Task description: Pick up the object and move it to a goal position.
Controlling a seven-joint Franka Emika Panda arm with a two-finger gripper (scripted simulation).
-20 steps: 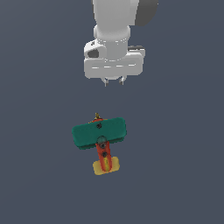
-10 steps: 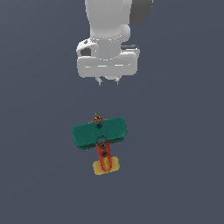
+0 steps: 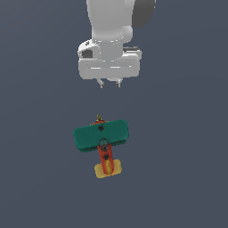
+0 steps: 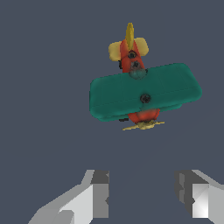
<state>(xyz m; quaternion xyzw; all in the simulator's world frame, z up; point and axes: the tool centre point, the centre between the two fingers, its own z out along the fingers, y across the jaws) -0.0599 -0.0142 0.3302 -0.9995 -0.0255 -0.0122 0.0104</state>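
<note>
1. One toy biplane (image 3: 102, 140) is all I see lying on the flat, matte slate-grey floor (image 3: 187, 178); it sits just below the middle of the exterior frame, resting on the surface, held by nothing.
2. Wings: a broad teal-green slab with rounded corners and a soft, slightly mottled finish, wider than the fuselage is long. In the wrist picture a second teal edge shows under the top wing (image 4: 144, 91), so I read two stacked planes.
3. Fuselage (image 3: 105, 158): a narrow red-orange body, rounded, with small dark round studs along its spine. Tail (image 3: 108, 168): a pale yellow plate, rounded at the corners, with a thin upright yellow fin visible in the wrist picture. Nose: a thin yellow propeller blade (image 4: 143, 126), pointing toward the arm.
4. Wheels: I only make out small dark specks at the wing edge; too small to be sure of.
5. Arm: the glossy white, smooth-shelled wrist (image 3: 111, 26) fills the upper middle of the exterior frame; it ends in a boxy white hand block.
6. Gripper (image 3: 109, 83): two short grey fingertips poke out beneath the block, well above the plane and apart from it. In the wrist picture the angular, faceted grey-white fingers (image 4: 94, 199) stand wide apart with bare floor between them; nothing is in their grasp.
</note>
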